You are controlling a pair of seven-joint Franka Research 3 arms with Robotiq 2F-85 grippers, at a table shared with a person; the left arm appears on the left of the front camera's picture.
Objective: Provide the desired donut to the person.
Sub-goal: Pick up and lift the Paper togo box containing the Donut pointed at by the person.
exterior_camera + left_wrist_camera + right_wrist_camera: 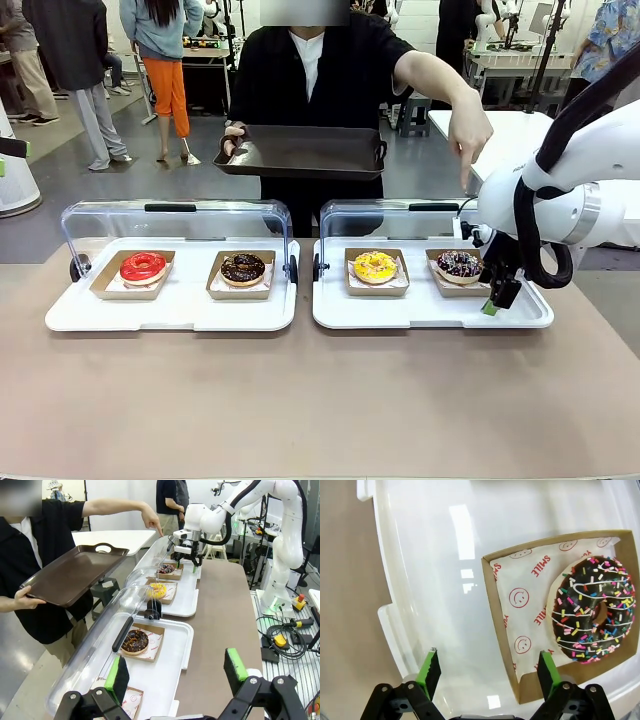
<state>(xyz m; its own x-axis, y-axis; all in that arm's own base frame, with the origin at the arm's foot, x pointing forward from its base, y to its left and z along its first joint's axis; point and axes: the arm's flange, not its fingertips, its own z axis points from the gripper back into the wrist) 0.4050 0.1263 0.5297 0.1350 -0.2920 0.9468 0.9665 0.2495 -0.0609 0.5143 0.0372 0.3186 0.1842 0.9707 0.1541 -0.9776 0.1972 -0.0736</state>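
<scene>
Brown counter (320, 400), shared with a person (320, 70) in a black top on its far side.

Landmark item: chocolate ring donut with coloured sprinkles and white drizzle (459, 264), lying in an open cardboard box lined with printed paper (525, 600), on a white plastic tray with a raised clear lid (430, 315).
- Yellow-iced donut (375, 266): just beside the sprinkled donut, same tray.
- Nut-topped chocolate donut (243, 268) and red-glazed donut (143, 267): well apart from it, on a second white lidded tray (170, 310).
- Person's pointing hand (470, 128): above and behind the sprinkled donut, finger aimed down.
- Dark brown serving tray (300, 150): held in the person's other hand (235, 135), well behind it.
- Right gripper (497, 295): near the box's front corner, jaws apart, grasping nothing.
- Left gripper (177, 675): well apart from the sprinkled donut, spread wide, empty.
</scene>
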